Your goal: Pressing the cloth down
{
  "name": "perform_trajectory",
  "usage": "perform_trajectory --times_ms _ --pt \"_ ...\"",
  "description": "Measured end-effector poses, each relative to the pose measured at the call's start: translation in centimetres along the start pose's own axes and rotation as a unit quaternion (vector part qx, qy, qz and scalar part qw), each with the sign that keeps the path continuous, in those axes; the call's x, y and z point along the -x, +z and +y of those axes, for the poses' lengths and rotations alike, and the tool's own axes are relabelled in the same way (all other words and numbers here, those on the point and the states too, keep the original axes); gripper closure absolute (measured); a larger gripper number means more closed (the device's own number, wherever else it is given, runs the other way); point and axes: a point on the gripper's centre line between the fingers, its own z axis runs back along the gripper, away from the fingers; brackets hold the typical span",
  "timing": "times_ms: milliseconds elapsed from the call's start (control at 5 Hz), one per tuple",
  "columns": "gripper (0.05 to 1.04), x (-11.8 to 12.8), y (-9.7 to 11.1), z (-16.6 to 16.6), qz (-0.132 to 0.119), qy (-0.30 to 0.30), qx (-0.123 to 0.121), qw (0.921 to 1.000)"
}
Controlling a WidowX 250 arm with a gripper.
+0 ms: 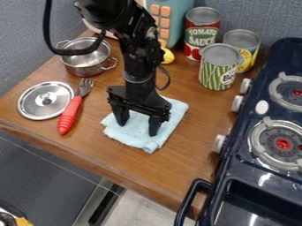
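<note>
The gripper (138, 125) hangs straight down over the light blue cloth (137, 137) in the middle of the wooden counter, its two fingers spread wide apart. Both fingertips are at the cloth's surface, one toward its left part and one toward its middle. Nothing shows between them except cloth. The cloth lies fairly flat as a slanted, folded piece with a slightly rumpled left edge. Part of its upper side is hidden behind the gripper.
Left of the cloth are a red-handled fork (70, 111), a metal lid (45, 100) and a steel pot (88, 59). Several cans, one green-striped (219, 67), stand behind at the right. A dark blue stove (259, 145) borders the counter (194, 150).
</note>
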Motion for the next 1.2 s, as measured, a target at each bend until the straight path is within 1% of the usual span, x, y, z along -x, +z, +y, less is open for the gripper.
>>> perform_trajectory --times_ms 200,400,600,800,1000,1200 --pt "0.083 1.1 2.0 0.6 0.008 0.013 0.010 0.9998" --pt "0.083 0.9 6.1 0.7 -0.015 0.013 0.021 0.9996" --pt "0.083 0.8 8.6 0.7 -0.017 0.008 0.030 0.9994" --pt "0.083 1.0 9.4 1.0 -0.012 0.001 0.032 0.9994" --pt "0.083 1.4 11.7 1.2 -0.038 -0.011 0.032 0.9987" --pt "0.083 2.3 12.5 1.4 -0.068 -0.025 0.036 0.9967"
